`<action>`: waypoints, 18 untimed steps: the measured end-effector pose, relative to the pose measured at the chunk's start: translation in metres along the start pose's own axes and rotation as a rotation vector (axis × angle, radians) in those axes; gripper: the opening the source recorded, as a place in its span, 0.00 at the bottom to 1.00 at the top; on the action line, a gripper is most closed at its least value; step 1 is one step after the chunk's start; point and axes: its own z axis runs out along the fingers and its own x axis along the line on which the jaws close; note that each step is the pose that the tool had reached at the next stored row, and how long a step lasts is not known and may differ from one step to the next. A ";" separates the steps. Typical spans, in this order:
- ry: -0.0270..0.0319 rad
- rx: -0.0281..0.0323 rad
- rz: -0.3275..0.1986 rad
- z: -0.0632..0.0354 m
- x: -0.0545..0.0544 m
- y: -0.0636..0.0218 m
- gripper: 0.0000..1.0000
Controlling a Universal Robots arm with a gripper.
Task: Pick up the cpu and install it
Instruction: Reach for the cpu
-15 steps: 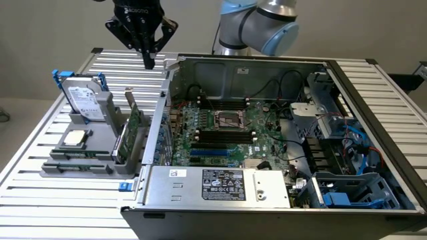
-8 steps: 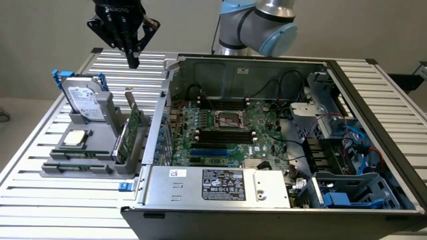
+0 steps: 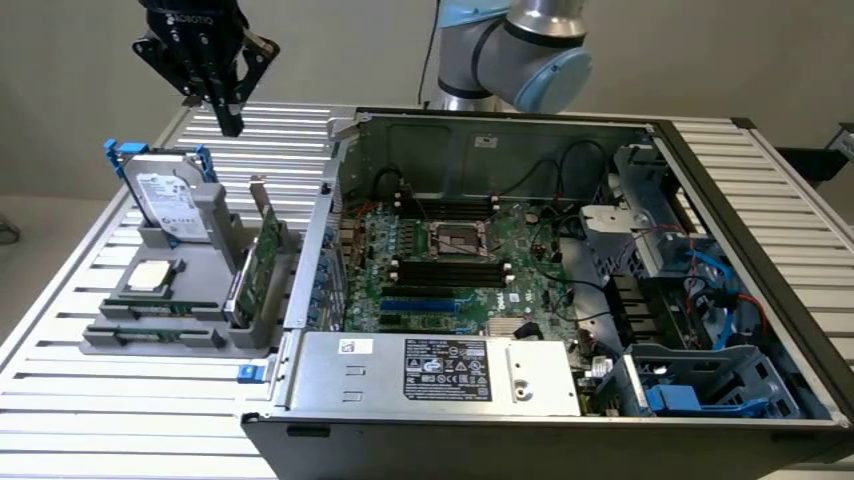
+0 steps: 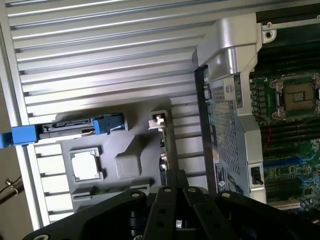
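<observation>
A slatted metal bench [image 3: 80, 400] carries everything. Its largest load is an open computer case [image 3: 441, 150] spreading from the middle of the exterior view to its right edge. A green motherboard [image 3: 534, 255] lies flat inside it, and a silver power supply [image 3: 441, 370] with a black label sits along the near edge. At the exterior view's left, just beside the case, stands a grey holder [image 3: 187, 305]. In its far part a hard drive [image 3: 167, 200] with blue rails stands on edge. An expansion card [image 3: 267, 250] stands upright in the holder, between its pockets and the case's side wall. The board's metal-framed socket [image 3: 461, 240] sits near the board's middle, with the card and the case wall standing between it and the holder.

The cpu [image 3: 151, 277] lies flat, pale top up, in a pocket of the holder, just in front of the hard drive.

The arm [image 3: 521, 50] bends at the upper middle of the exterior view. The black end effector [image 3: 230, 125] hangs at the upper left, pointing down above the hard drive, well apart from the cpu. Its fingers are pressed together and grip nothing.
</observation>
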 end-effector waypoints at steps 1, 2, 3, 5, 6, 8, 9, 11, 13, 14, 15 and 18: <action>0.0000 0.0000 0.000 0.0002 0.004 -0.0006 0.11; -0.0001 -0.0001 0.000 0.0005 0.009 -0.0014 0.11; 0.0000 0.0000 0.000 0.0006 0.013 -0.0021 0.11; -0.0001 -0.0001 0.000 0.0011 0.022 -0.0034 0.11; 0.0000 0.0000 0.000 0.0013 0.027 -0.0041 0.11; -0.0001 0.0000 0.000 0.0017 0.036 -0.0055 0.11; 0.0000 0.0000 0.000 0.0019 0.040 -0.0062 0.11; -0.0001 -0.0001 0.000 0.0023 0.049 -0.0076 0.11; 0.0000 0.0000 0.000 0.0027 0.058 -0.0089 0.11; -0.0001 -0.0001 0.000 0.0030 0.063 -0.0095 0.11; 0.0000 0.0000 0.000 0.0032 0.068 -0.0103 0.11; 0.0000 -0.0001 0.000 0.0039 0.081 -0.0123 0.11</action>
